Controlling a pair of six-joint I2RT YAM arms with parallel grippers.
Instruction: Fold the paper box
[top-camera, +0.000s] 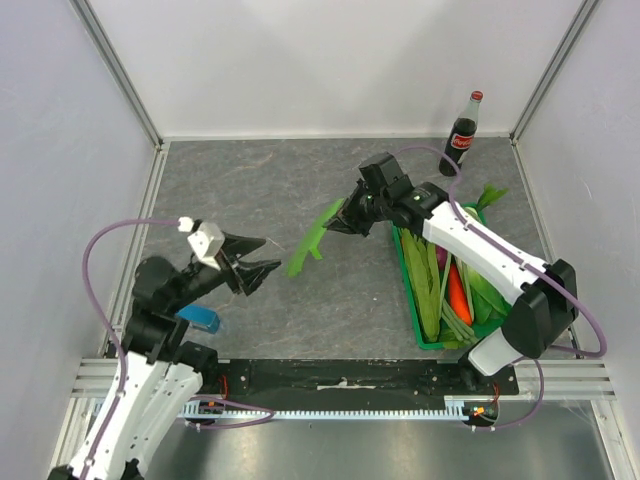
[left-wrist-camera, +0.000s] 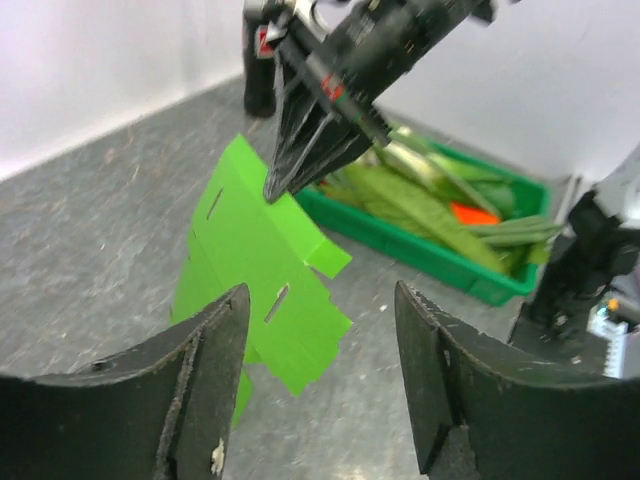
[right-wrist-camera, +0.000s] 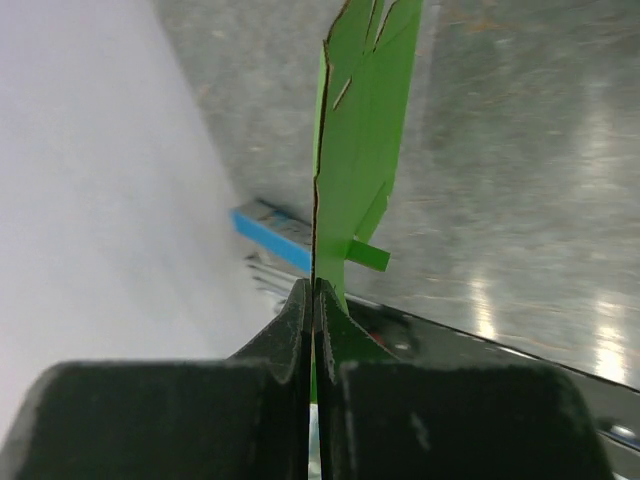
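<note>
The paper box (top-camera: 310, 243) is a flat lime-green card with slots and flaps, hanging edge-up above the grey table. My right gripper (top-camera: 336, 227) is shut on its upper right edge. In the right wrist view the card (right-wrist-camera: 357, 150) runs straight out from between the closed fingertips (right-wrist-camera: 314, 287). My left gripper (top-camera: 272, 253) is open just left of the card's lower end and does not touch it. In the left wrist view the card (left-wrist-camera: 255, 265) hangs beyond the gap of my left gripper (left-wrist-camera: 320, 300), pinched from above by the right gripper (left-wrist-camera: 278, 188).
A dark-green crate (top-camera: 407, 280) of vegetables stands on the right, under the right arm, and shows in the left wrist view as well (left-wrist-camera: 430, 256). A cola bottle (top-camera: 463, 135) stands at the back right corner. A small blue block (top-camera: 200, 319) lies by the left arm's base.
</note>
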